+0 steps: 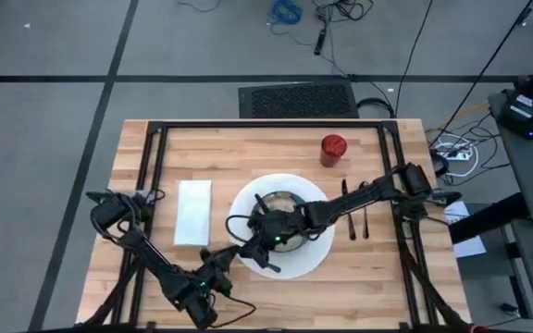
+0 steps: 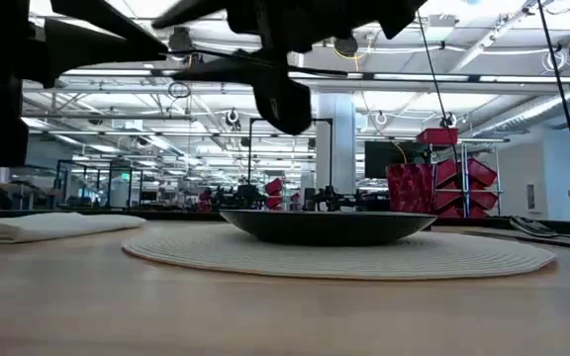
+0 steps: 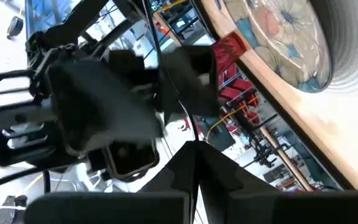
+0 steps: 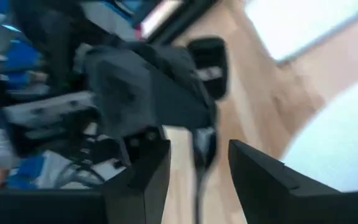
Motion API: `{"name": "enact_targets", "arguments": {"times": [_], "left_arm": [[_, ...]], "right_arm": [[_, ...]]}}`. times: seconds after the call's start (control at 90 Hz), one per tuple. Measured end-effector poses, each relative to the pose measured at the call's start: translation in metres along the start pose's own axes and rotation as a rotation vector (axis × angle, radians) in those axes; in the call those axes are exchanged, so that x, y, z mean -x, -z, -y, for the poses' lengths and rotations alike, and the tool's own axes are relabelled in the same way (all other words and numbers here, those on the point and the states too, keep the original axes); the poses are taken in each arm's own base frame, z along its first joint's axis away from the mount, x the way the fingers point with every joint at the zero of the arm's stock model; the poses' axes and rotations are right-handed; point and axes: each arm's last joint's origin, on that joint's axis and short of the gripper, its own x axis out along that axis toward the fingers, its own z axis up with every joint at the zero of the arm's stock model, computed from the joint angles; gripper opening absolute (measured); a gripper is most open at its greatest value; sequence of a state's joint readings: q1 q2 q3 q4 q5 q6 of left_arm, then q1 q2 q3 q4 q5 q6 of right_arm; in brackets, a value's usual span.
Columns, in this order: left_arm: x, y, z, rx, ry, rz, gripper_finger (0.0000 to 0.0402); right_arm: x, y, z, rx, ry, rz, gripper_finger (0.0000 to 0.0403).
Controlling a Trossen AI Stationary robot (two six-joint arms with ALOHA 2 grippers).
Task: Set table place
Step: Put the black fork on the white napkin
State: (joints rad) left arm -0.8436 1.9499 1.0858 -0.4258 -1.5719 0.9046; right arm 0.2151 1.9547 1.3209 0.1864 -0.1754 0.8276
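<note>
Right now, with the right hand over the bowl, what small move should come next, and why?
Probably lift the right hand straight up and back off. Its fingers are open and hold nothing, and the bowl sits on the placemat with the napkin, cutlery and red cup laid around it. The left hand waits beside the placemat.

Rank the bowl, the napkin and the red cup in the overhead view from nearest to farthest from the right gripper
Measured from the right gripper, over the placemat's left part in the high view:
1. Bowl: right beside the gripper, in the placemat's middle.
2. Napkin: to the left of the placemat.
3. Red cup: at the table's far edge, right of centre.
</note>
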Motion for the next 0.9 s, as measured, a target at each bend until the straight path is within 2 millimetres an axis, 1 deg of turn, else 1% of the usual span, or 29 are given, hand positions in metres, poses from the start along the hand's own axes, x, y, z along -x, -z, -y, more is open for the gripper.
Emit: {"name": "enact_targets", "arguments": {"times": [0.122, 0.256, 0.544, 0.733, 0.9], "left_arm": [[0.0000, -0.0008, -0.0060, 0.021, 0.000, 0.000, 0.0000], [-0.0009, -0.0011, -0.0087, 0.030, 0.003, 0.000, 0.0000], [-0.0033, -0.0006, -0.0084, 0.029, 0.005, -0.008, 0.0001], [-0.0033, -0.0007, -0.0084, 0.042, 0.006, -0.007, 0.0001], [-0.0033, -0.0014, -0.0089, 0.117, 0.012, 0.001, 0.0001]], "right_arm": [[0.0005, -0.0023, 0.0017, -0.031, -0.018, -0.013, 0.0136], [0.0006, -0.0028, 0.0019, -0.036, -0.024, -0.016, 0.0110], [0.0003, -0.0013, 0.0020, -0.031, -0.025, -0.031, 0.0012], [0.0002, -0.0013, 0.0017, -0.028, -0.025, -0.028, 0.0004], [0.0002, -0.0010, 0.0021, -0.027, -0.022, -0.027, 0.0002]]}}
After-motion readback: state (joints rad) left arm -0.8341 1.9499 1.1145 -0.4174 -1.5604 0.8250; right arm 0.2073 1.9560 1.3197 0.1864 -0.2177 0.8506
